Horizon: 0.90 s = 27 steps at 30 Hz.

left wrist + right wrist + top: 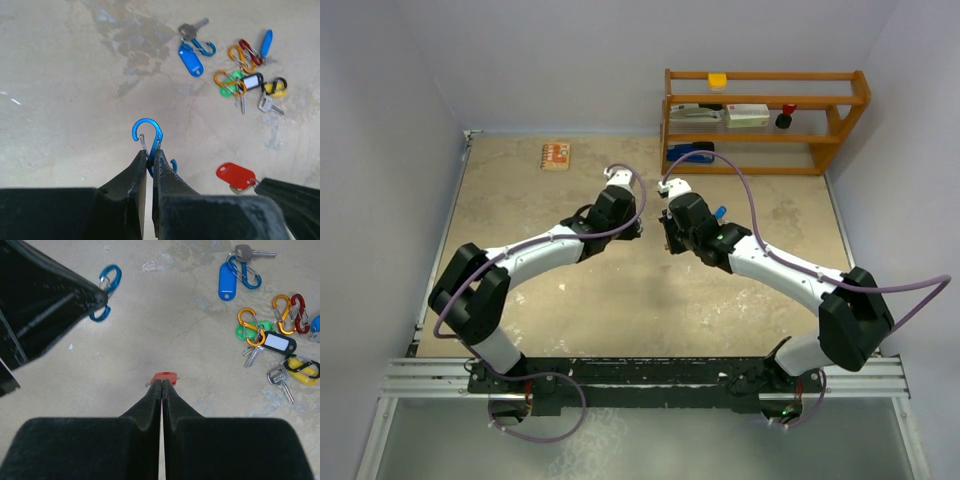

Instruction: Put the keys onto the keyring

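My left gripper [151, 154] is shut on a blue S-shaped clip [148, 132] and holds it above the table; the clip's upper loop sticks out past the fingertips. My right gripper [162, 382] is shut on a red-headed key [165, 376], which also shows in the left wrist view [235, 175]. The two grippers face each other closely at mid-table [653, 232]. The blue clip also shows in the right wrist view [110, 280]. More keys with coloured heads and clips lie in a pile [247, 77] on the table, also in the right wrist view [275, 335].
A blue-headed key with a blue clip [192, 57] lies apart from the pile. A wooden shelf [760, 115] with small items stands at the back right. A small orange notebook [556, 155] lies at the back left. Walls close in the table sides.
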Each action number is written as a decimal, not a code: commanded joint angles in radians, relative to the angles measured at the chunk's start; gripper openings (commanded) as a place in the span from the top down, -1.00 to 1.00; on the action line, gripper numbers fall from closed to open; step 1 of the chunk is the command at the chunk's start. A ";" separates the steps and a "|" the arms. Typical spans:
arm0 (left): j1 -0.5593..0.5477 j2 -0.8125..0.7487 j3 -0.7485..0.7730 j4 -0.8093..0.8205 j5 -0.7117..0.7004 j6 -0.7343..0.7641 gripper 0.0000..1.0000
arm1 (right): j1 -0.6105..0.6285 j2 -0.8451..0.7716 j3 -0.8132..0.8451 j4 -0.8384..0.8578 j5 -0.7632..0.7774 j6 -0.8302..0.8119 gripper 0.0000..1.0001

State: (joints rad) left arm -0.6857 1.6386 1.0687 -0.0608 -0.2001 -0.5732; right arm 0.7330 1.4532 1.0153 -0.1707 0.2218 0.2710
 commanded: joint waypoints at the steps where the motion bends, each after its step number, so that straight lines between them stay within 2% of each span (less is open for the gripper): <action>1: -0.032 -0.055 -0.021 0.053 0.057 -0.051 1.00 | 0.003 -0.001 0.046 0.049 0.001 -0.029 1.00; 27: -0.105 -0.074 -0.052 0.133 0.132 -0.074 1.00 | 0.003 0.000 0.035 0.093 -0.061 -0.039 1.00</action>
State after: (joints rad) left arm -0.7822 1.5909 1.0149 0.0154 -0.0826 -0.6434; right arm 0.7330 1.4532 1.0153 -0.1135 0.1799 0.2508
